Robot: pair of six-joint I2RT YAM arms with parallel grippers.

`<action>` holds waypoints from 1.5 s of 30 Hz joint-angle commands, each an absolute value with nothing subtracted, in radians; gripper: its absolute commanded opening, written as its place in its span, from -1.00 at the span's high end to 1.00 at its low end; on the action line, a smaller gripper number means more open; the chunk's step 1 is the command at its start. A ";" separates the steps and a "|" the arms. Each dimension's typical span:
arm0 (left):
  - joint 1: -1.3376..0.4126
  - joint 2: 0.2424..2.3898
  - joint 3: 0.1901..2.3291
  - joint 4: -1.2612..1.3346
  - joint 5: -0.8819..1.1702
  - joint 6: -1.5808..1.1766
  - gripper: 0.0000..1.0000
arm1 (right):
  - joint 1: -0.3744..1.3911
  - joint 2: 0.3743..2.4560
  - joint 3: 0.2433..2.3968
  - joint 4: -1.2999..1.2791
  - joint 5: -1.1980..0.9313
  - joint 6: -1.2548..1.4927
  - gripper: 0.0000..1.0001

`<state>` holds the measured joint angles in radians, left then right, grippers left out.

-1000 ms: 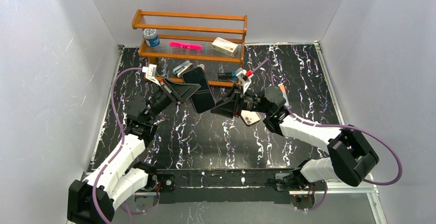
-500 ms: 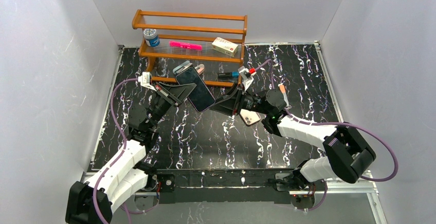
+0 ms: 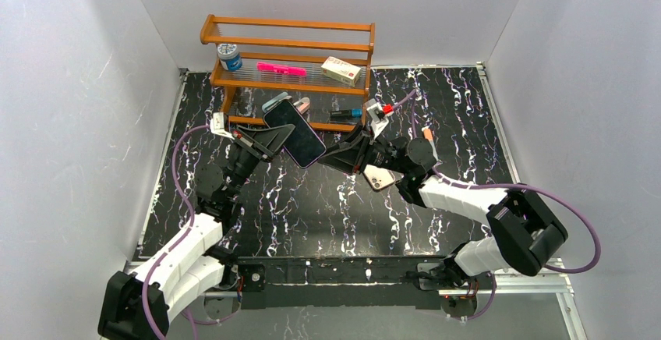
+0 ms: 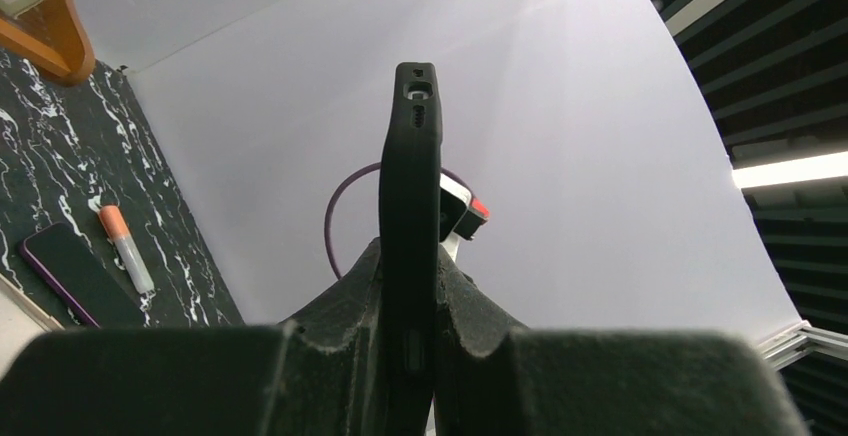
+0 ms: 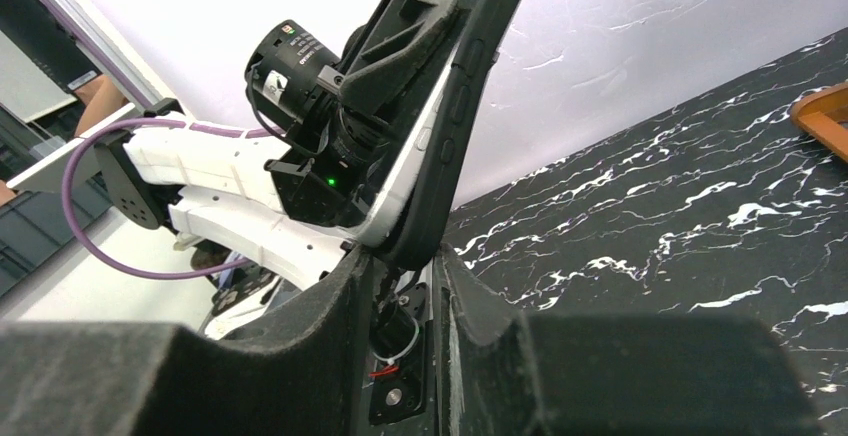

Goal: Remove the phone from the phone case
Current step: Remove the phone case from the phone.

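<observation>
A phone in a black case (image 3: 295, 132) is held in the air over the middle of the table, tilted. My left gripper (image 3: 281, 136) is shut on it from the left, one finger on each face; the left wrist view shows the case (image 4: 410, 186) edge-on between my left gripper's (image 4: 410, 291) fingers. My right gripper (image 3: 334, 157) is part open around the lower right corner. In the right wrist view the black case (image 5: 470, 76) and the phone's silver edge (image 5: 415, 156) run down into my right gripper (image 5: 415, 261).
A wooden rack (image 3: 288, 44) at the back holds a jar (image 3: 229, 57), a pink marker (image 3: 281, 69) and a small box (image 3: 341, 70). A pinkish phone (image 3: 379, 176) lies under the right arm. An orange-capped tube (image 3: 427, 133) lies to the right.
My left gripper has shifted the cased phone slightly up and to the left, and it is tilted a little more. Its grip is unchanged.
</observation>
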<state>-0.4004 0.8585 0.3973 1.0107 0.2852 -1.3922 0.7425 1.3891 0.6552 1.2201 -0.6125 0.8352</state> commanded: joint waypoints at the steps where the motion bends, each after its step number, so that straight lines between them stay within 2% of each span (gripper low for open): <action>1: -0.475 0.833 0.408 1.121 0.478 -1.477 1.00 | 0.715 1.428 0.653 1.261 -0.419 0.767 0.34; 10: -0.499 0.854 0.413 1.162 0.486 -1.465 1.00 | 0.707 1.431 0.667 1.231 -0.415 0.822 0.33; 16: -0.565 0.887 0.403 1.163 0.497 -1.371 1.00 | 0.699 1.391 0.697 1.147 -0.365 0.917 0.23; 25: -0.644 0.910 0.374 1.166 0.445 -1.308 1.00 | 0.695 1.350 0.710 1.168 -0.367 0.972 0.19; 29: -0.644 0.925 0.372 1.162 0.418 -1.282 1.00 | 0.695 1.357 0.722 1.169 -0.432 0.973 0.27; 32: -0.644 0.961 0.381 1.139 0.405 -1.265 1.00 | 0.695 1.347 0.704 1.175 -0.448 0.975 0.44; 33: -0.643 0.972 0.384 1.119 0.394 -1.254 0.96 | 0.695 1.339 0.699 1.169 -0.450 0.972 0.51; 37: -0.636 0.980 0.420 0.915 0.314 -1.148 0.49 | 0.678 1.297 0.672 1.094 -0.436 0.961 0.82; 39: -0.631 0.972 0.444 0.806 0.270 -1.093 0.38 | 0.668 1.269 0.654 1.042 -0.416 0.959 0.96; 45: -0.624 0.964 0.531 0.561 0.168 -0.969 -0.20 | 0.629 1.222 0.588 0.974 -0.384 1.002 0.97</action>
